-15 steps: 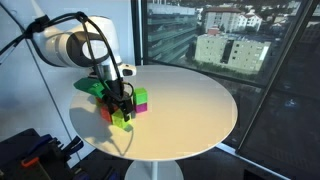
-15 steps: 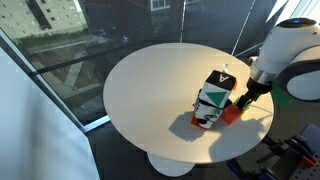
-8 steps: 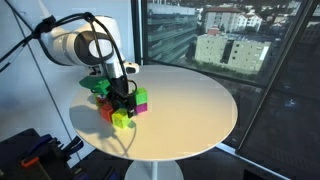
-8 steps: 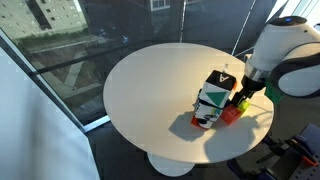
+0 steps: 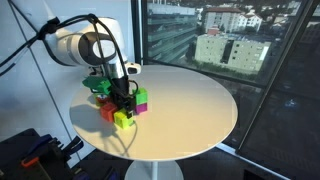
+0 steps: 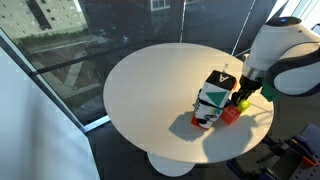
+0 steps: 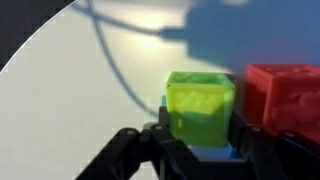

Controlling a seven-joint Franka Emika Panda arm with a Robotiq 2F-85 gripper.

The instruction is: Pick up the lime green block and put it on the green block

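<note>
While the round white desk and the things on it have kept their places, my arm has swung a little farther over the near-left cluster in the last second, close beside the black, white and green carton. My gripper is drawn in narrow, with a finger tight against each side of the lime green block. I judge that I am still closing on it, as the block has barely shifted, though I cannot tell whether it has left the desk. That would put me at the end of the grasp, with the lift yet to come.

It is a yellowish, slightly glossy cube with a bright top face. It sits square between my fingers near the near-left edge of the desk, and a red block is just to its right in the wrist view. Farther off, above a magenta block, shows a purer green patch that I take for the green block.
</note>
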